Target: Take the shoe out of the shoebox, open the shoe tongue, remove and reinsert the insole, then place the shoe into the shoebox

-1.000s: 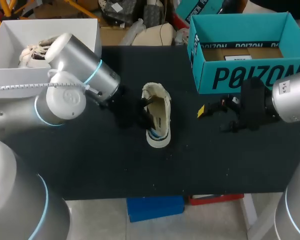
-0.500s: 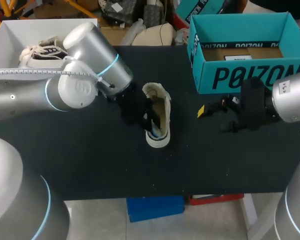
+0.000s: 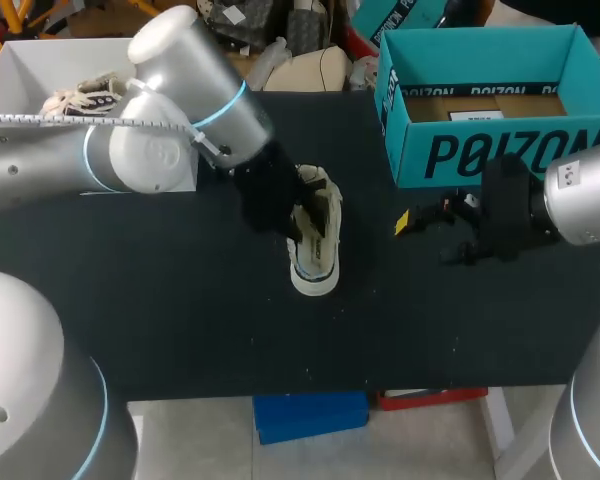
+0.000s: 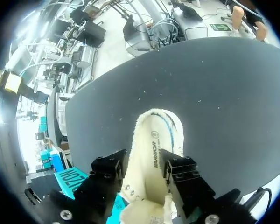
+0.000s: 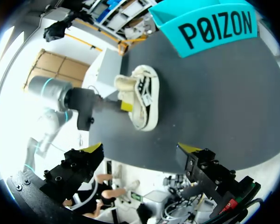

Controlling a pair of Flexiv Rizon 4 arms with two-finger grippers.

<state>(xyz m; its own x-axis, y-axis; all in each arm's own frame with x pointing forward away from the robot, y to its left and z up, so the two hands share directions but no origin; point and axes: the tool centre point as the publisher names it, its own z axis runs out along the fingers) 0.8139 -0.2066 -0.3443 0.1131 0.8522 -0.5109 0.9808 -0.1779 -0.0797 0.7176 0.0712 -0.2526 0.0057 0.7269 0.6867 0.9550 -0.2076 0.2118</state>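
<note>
A cream low-top shoe (image 3: 317,240) lies on the black table, its heel toward the front edge. My left arm comes in from the left, and my left gripper (image 3: 303,215) is down over the shoe's tongue end. In the left wrist view the shoe (image 4: 151,144) runs between the two black fingers (image 4: 109,168), and the left gripper (image 4: 145,161) stands open astride it. My right gripper (image 3: 425,238) hovers open to the right of the shoe, holding nothing. Ahead of the right gripper (image 5: 140,150) I see the shoe (image 5: 142,100) and the left gripper (image 5: 123,106).
The teal shoebox (image 3: 500,150) stands open at the back right, just behind my right gripper. A white box (image 3: 175,130) at the back left holds another shoe (image 3: 80,100). Black table surface (image 3: 180,320) stretches toward the front edge.
My left arm rose a little at the shoe, and its fingers opened from shut. The shoe and my right arm stayed put.
</note>
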